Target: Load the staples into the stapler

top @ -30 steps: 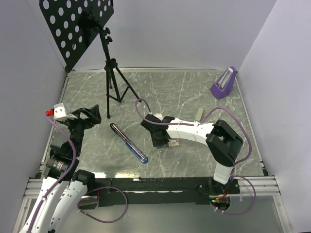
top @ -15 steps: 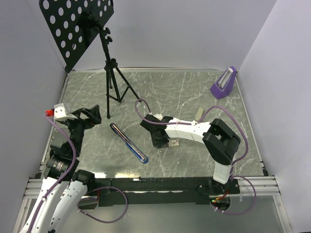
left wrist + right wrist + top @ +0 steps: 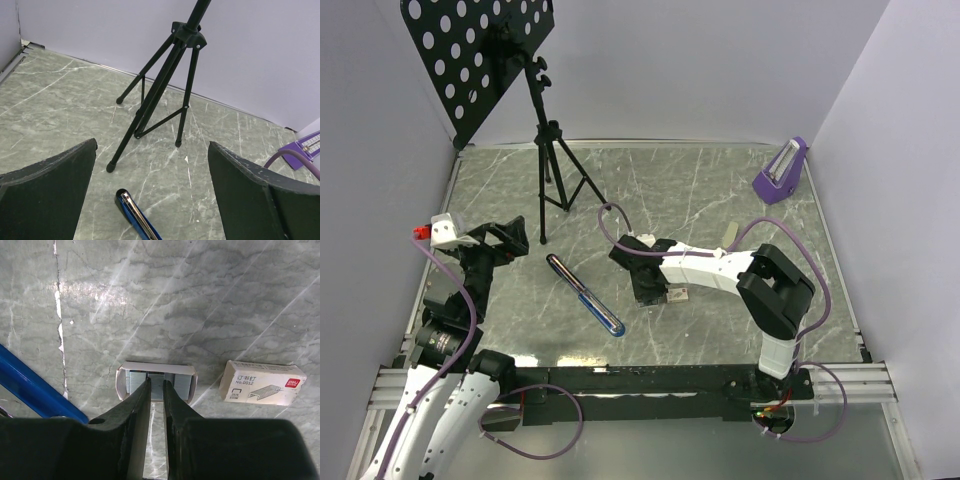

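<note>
The stapler (image 3: 585,295), blue and black, lies opened flat on the marble table; its end shows in the left wrist view (image 3: 134,210) and as a blue edge in the right wrist view (image 3: 30,387). The staples are a pale tray of grey strips (image 3: 180,382) and a small box with red print (image 3: 262,383) to its right; the box also shows in the top view (image 3: 677,294). My right gripper (image 3: 156,386) is low over the tray, its fingers closed narrowly on the middle strip. My left gripper (image 3: 150,200) is open and empty, left of the stapler.
A black music stand on a tripod (image 3: 555,170) stands at the back left. A purple metronome (image 3: 781,172) sits at the back right. A small pale piece (image 3: 730,235) lies just behind the right arm.
The right arm's elbow has shifted slightly left; the gripper stays at the tray. The left arm has not moved.
</note>
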`<state>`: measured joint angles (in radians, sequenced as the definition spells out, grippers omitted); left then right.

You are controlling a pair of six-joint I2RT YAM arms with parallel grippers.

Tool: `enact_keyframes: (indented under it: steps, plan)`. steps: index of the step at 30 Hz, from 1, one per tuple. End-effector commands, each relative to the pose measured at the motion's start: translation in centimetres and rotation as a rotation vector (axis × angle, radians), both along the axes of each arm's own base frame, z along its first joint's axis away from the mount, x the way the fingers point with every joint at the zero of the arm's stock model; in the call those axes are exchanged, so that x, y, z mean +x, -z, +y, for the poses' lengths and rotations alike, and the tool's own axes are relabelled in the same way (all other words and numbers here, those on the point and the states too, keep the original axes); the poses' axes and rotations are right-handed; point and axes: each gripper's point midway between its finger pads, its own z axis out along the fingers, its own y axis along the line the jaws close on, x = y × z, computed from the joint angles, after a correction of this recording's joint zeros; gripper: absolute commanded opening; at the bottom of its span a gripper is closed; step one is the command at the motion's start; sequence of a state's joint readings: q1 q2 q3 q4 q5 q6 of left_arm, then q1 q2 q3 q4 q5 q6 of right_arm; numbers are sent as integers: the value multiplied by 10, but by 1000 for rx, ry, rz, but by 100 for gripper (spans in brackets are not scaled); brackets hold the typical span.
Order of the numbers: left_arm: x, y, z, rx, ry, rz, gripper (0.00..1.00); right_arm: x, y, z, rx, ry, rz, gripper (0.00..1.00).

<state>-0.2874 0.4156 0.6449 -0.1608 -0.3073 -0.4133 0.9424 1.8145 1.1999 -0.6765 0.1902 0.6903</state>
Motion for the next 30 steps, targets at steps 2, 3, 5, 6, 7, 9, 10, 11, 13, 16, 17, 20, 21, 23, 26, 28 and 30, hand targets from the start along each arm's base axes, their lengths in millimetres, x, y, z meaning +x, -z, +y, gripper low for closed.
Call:
enact_keyframes:
  steps: [2, 3, 5, 6, 7, 9, 10, 11, 13, 16, 17, 20, 21, 23, 26, 28, 30]
  plan:
    - [-1, -14, -2, -18, 12, -56, 97, 4, -8, -7, -12, 28, -6, 22]
    - [-1, -14, -2, -20, 13, -56, 97, 5, -7, -7, -14, 32, -7, 22]
    - [-1, -14, -2, -20, 13, -56, 97, 4, -7, -9, -19, 32, -3, 22]
    - [-1, -14, -2, -19, 14, -54, 97, 4, -6, -9, -24, 31, -2, 22]
    - [-1, -14, -2, -19, 14, -54, 97, 3, -6, -10, -24, 31, -2, 22]
    - [-1, -14, -2, -20, 13, -56, 97, 3, -6, -11, -26, 34, 0, 21]
    - [0, -14, -2, -19, 13, -54, 97, 3, -7, -11, -25, 32, -1, 20]
    - [-1, -14, -1, -20, 11, -54, 97, 3, -8, -12, -25, 33, -4, 20]
    - [-1, -14, -1, -20, 11, -54, 97, 3, -9, -14, -35, 32, -3, 20]
    - [-1, -14, -1, -20, 11, -54, 97, 3, -10, -17, -50, 30, -4, 20]
    - [-1, -14, -1, -20, 11, -56, 97, 4, -10, -16, -49, 29, -7, 20]
    - [-1, -14, -1, -21, 10, -57, 97, 2, -8, -16, -47, 25, 2, 20]
    - [-1, -14, -1, -21, 10, -57, 97, 2, -9, -14, -38, 23, 2, 20]
    - [-1, -14, -1, -20, 10, -55, 97, 3, -11, -11, -19, 21, -1, 20]
    - [-2, -15, -1, -21, 8, -58, 97, 4, -18, -6, 23, 18, -25, 21]
    - [-2, -14, -1, -20, 11, -57, 97, 5, -25, -4, 44, 14, -39, 22]
    - [-2, -15, -1, -21, 11, -58, 97, 6, -28, -2, 60, 8, -46, 23]
